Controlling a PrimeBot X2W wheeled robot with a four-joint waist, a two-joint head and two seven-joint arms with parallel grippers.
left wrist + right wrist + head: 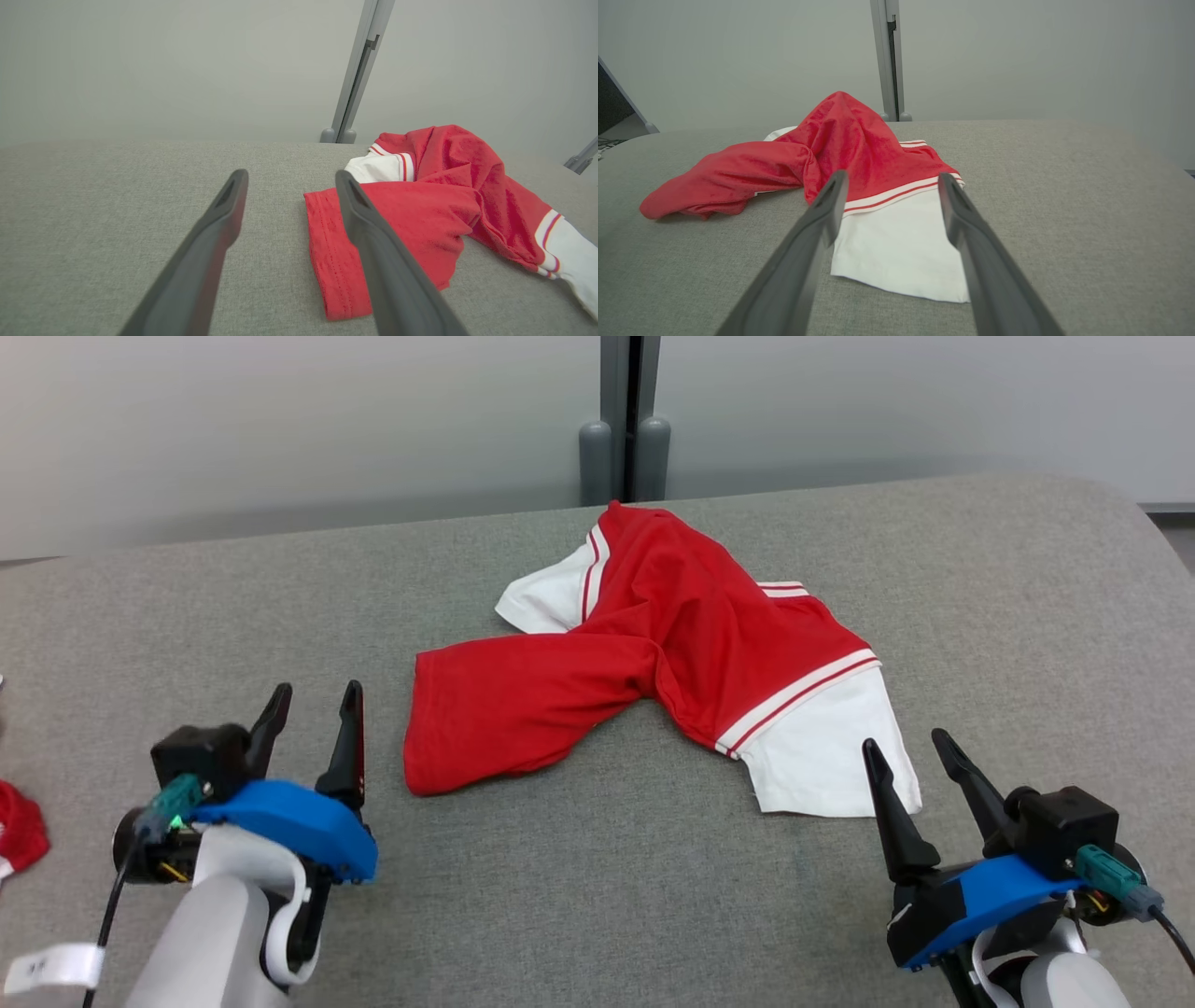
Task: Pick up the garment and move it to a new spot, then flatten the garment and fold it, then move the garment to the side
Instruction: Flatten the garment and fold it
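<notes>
Well, the garment lies twisted on the table before the grey post. My left tool and right tool are released and empty. Because of the twist, I could pinch several layers together.

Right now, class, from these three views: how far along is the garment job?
Done: nothing evident; the garment lies crumpled on the grey surface. In hand: nothing; the left end effector and right end effector sit open beside it. Left: pick up, move, flatten, fold, set aside.
</notes>
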